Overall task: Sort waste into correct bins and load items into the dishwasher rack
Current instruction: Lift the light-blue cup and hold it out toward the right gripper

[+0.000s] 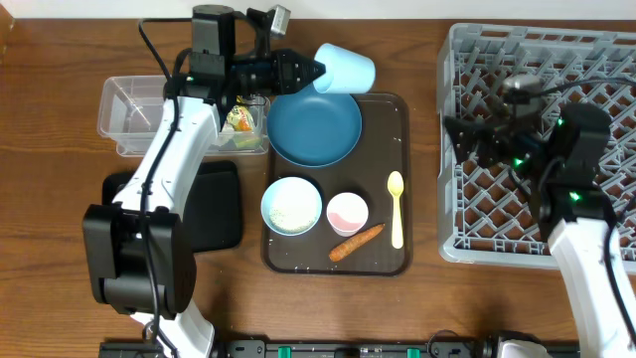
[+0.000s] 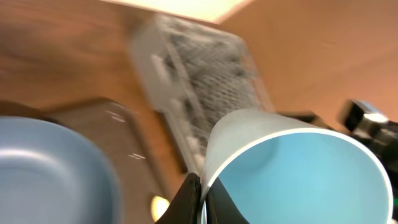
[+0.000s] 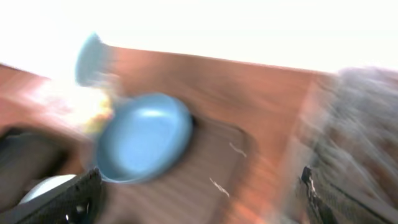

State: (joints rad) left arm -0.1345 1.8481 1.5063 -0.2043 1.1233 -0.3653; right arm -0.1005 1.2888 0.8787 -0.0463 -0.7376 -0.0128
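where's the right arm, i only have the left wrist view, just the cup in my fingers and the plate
observer: right gripper hovers open over the tray-side edge of the dishwasher rack, holding nothing.
operator: what else is on the tray
observer: white bowl, pink cup, carrot piece and spoon, on the brown tray beside the plate.
operator: any waste binned
observer: the snack wrapper sits in the clear bin.

no readable text, labels or numbers

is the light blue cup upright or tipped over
Tipped: the light blue cup hangs sideways, rim pinched by fingers of the left gripper.
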